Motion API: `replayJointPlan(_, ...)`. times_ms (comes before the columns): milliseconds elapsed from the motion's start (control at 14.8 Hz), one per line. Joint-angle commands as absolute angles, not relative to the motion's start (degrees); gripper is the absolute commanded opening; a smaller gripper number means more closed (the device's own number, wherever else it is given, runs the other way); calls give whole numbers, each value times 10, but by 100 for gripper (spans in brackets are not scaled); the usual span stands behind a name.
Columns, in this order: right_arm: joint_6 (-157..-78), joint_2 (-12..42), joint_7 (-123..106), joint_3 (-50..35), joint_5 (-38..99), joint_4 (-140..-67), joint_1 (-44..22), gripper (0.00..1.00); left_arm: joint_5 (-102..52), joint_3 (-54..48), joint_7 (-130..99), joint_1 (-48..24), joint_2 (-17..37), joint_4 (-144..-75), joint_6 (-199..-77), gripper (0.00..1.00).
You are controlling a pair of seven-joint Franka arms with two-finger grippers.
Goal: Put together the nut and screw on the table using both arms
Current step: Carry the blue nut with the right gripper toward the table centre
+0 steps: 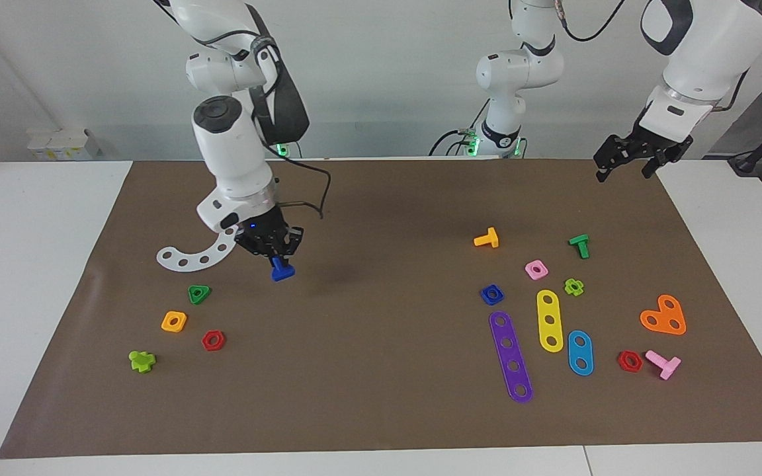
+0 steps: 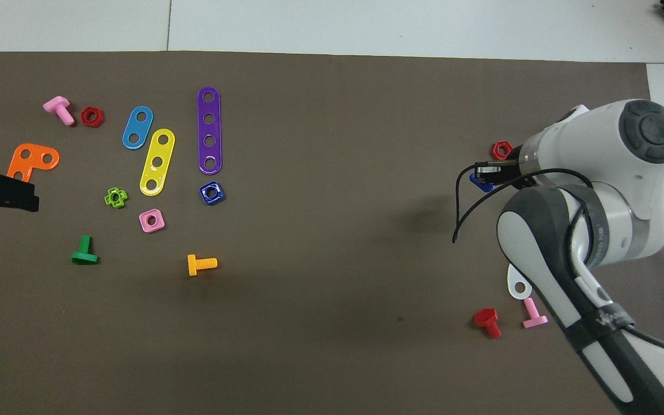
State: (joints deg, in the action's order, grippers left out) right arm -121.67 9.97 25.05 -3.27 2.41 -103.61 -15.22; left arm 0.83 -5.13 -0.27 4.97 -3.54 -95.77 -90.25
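From my station I see the right gripper (image 1: 279, 254) clamped shut on the screw (image 1: 282, 270), which hangs below the fingertips, clear of the brown mat (image 1: 381, 410) on the counter (image 1: 37, 218). It is up in the air toward the right arm's end of the counter, with the white curved strip (image 1: 192, 256) and the green triangular nut (image 1: 198, 293) on the mat near it. In the overhead view the screw (image 2: 480, 183) shows as a blue piece at the tip of the right gripper (image 2: 492, 173), just beside the red hex nut (image 2: 501, 150). The left gripper (image 1: 626, 160) waits with its fingers spread wide and nothing between them, over the mat's edge at the left arm's end. The nut (image 1: 491, 294) lies flat on the mat toward that end, touching nothing, close to the end of the purple strip (image 1: 510, 357) and near the pink square nut (image 1: 536, 269).
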Motion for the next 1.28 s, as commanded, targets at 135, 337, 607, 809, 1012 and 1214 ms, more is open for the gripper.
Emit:
replayJointPlan(135,-1226,184,390,-33,20,-949,-234,0,11,-50,-10,52,-54,-979,-911,100)
replayJointPlan(337,-1266,209,438,-33,11,-949,-272,0,11,-51,-10,45,-54,-978,-911,100)
replayJointPlan(607,-1291,258,475,-32,-42,-948,-308,0,11,-54,-7,42,-54,-978,-911,100)
replayJointPlan(809,-1325,283,510,-33,-84,-951,-319,0,11,-55,-9,43,-54,-978,-913,100)
replayJointPlan(1012,-1349,295,515,-33,-86,-951,-327,0,11,-57,3,42,-54,-979,-921,100)
replayJointPlan(1214,-1372,306,525,-33,-85,-952,-329,32,1,-57,25,42,-54,-981,-933,99)
